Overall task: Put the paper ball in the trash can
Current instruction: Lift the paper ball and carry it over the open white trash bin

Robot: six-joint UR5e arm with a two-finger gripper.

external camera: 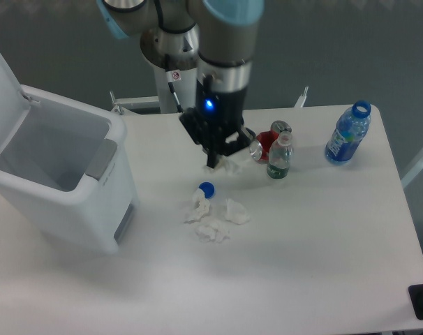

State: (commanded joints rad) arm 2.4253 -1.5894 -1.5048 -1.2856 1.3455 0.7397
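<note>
Gripper (219, 162) at small crumpled white paper ball (232, 166); can't tell if jaws have clamped it. Risks: thin pinch slips en route to large white lidded plastic trash can (107, 155), or jaws clip the can or small green bottle (279, 158).

Trash can (72, 202) left of paper wads (215, 218) (bottles (347, 134) far right)

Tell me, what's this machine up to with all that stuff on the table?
The robot arm has its gripper at a paper ball. Whether it has gripped it is hard to tell. Three more wads lie by a blue bottle cap. The trash can stands open at the left.
</note>
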